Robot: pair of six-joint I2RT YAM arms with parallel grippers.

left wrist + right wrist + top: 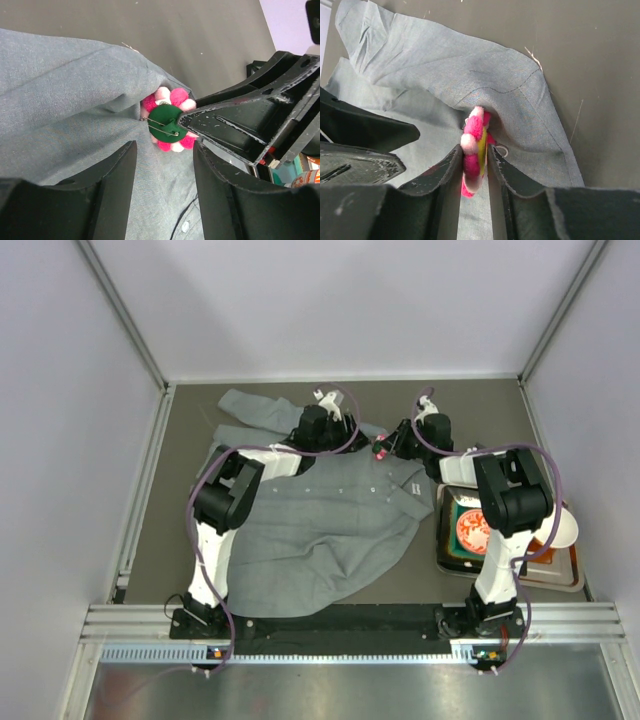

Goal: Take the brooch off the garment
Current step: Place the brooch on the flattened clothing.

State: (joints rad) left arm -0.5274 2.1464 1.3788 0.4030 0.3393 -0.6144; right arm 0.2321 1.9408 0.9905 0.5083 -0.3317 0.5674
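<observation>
Table (pixel 470 410): dark grey-brown matte top.
Tray (pixel 562 586): grey, shallow, rectangular, on the table's right side towards the front.
Packet (pixel 468 528): green with a red round print, lying flat in the tray.
Cup (pixel 563 528): white, in the tray to the packet's right.
Walls (pixel 330 300): plain white, on three sides.
Rail (pixel 330 618): aluminium, along the near edge.

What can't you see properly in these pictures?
Front of the brooch: gripped edge-on in the right tool, right wrist view; the left wrist view shows only its green back.
Top view: brooch too small for detail.
</observation>
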